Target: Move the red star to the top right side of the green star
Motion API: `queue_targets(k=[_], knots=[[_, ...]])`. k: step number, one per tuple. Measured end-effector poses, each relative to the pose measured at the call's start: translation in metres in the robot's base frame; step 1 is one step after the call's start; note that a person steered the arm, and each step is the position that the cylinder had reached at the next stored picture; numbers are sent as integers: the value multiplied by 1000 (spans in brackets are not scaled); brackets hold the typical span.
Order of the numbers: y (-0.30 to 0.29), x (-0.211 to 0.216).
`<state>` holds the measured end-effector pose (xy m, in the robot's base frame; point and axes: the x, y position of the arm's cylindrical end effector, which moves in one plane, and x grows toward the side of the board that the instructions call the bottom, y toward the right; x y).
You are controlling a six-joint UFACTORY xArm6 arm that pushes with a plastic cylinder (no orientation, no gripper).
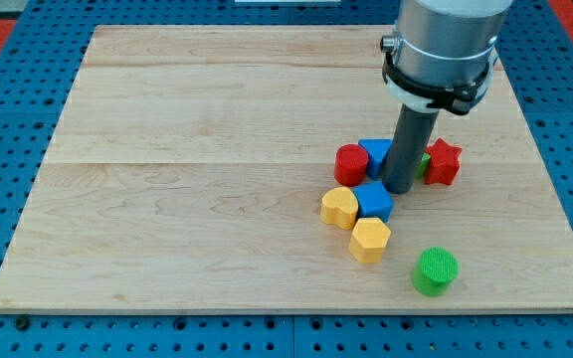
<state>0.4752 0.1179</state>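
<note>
My tip rests on the pale wooden desk in the middle of a cluster of small blocks; the arm ends in a plain dark rod with no claw on it, so there is nothing to stand apart or together. The red star-shaped block lies just to the view's right of the rod and slightly above my tip. Between it and the rod a sliver of a green block shows, mostly hidden, shape unclear. A red cylinder and a blue block sit to the view's left of the rod. A blue cube lies just below-left of my tip, a yellow heart-like block farther left, a yellow hexagonal block below them, and a green cylinder well below, alone.
</note>
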Motion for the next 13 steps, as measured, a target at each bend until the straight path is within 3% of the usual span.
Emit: queue_targets(k=[2, 6, 8, 11, 12, 13], knots=[[17, 31], [82, -37], [121, -34], [134, -121], [99, -109], [86, -69]])
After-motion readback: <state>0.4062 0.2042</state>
